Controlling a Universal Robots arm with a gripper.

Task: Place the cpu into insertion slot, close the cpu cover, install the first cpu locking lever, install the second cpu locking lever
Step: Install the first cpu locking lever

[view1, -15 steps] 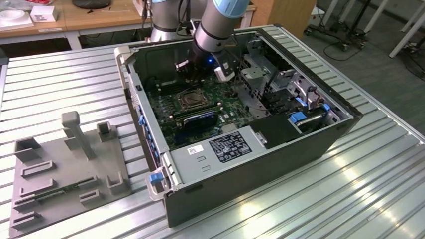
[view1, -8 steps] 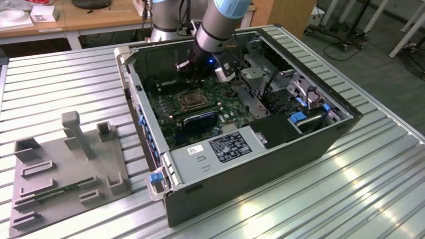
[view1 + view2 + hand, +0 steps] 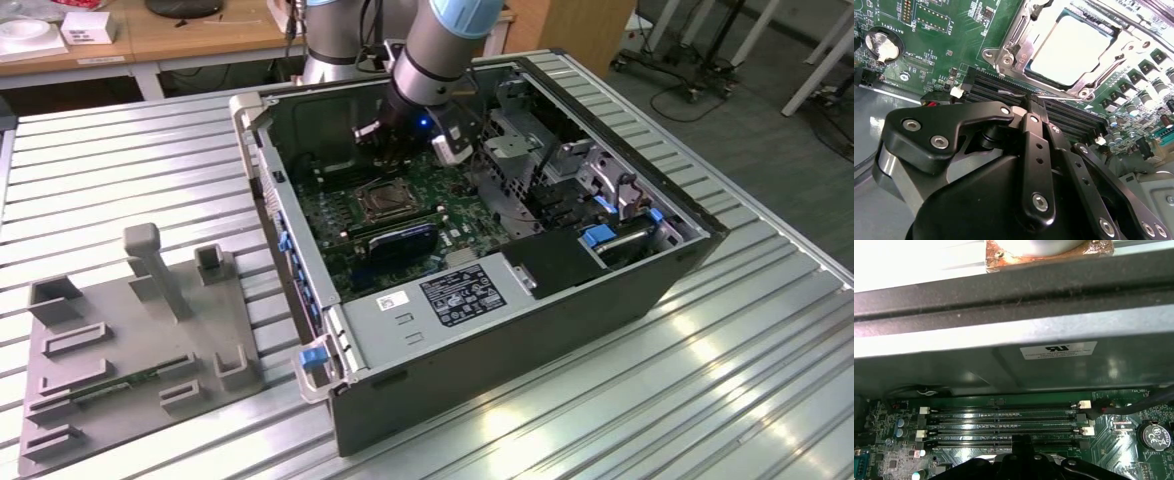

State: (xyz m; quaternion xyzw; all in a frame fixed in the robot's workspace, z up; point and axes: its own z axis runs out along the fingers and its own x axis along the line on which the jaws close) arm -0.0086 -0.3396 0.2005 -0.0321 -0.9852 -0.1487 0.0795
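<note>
Green board [image 3: 461,215], exterior view: tool [image 3: 390,158] hangs just beside insertion slot [image 3: 378,203]; second wrist view: cpu [image 3: 1074,47] seated in slot, cpu cover [image 3: 1016,52] down, lever latching unclear, tool pressed together, empty; first wrist view: tool over memory slots [image 3: 1004,422] beside it.

claw [image 3: 1036,102] showing matt black links with bright metal bolts, cpu [image 3: 1074,50] just beyond its tips gleaming smooth pale metal, cpu cover [image 3: 1016,52] around it shining polished silver, circuit board [image 3: 954,35] glistening glossy green
</note>
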